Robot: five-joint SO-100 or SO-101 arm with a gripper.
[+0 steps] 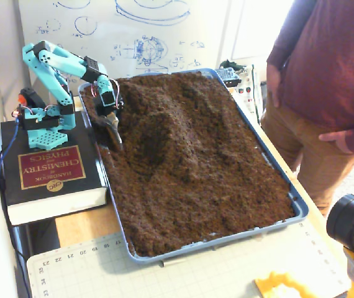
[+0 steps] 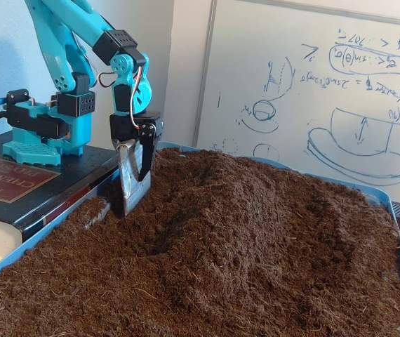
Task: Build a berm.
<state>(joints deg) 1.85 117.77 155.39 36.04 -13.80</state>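
Observation:
A blue tray (image 1: 226,239) (image 2: 38,235) is filled with dark brown loose soil. The berm (image 1: 171,133) (image 2: 256,203) is a raised ridge running down the middle of the tray's far half, with a dug hollow on its arm side. My turquoise arm's gripper (image 1: 113,139) (image 2: 135,203) points down, its tip in the soil at the edge of that hollow, close to the tray's rim by the arm. Its flat metal blade and black finger lie together, shut, with nothing held between them.
The arm's base stands on a thick black book (image 1: 46,167) (image 2: 10,179) beside the tray. A person (image 1: 326,74) stands at the tray's opposite long side. A camera lens (image 1: 351,223) and a cutting mat (image 1: 195,273) lie at the near end. A whiteboard is behind.

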